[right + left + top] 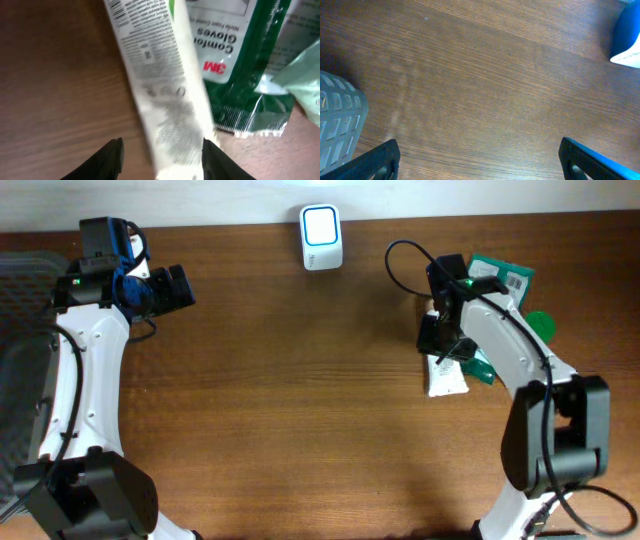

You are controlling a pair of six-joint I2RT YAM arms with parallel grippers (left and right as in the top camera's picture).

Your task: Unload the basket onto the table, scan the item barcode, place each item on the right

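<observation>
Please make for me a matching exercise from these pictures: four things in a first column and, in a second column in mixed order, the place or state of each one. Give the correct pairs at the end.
Things
1. scanner
2. white packet
3. green glove pack
4. left gripper

Places or states
A. open, above the bare table
B. at the table's far edge, screen lit
C. on the table, below the right gripper
D. printed with 3M, seen behind the white packet

Right pairs: 1-B, 2-C, 3-D, 4-A
</observation>
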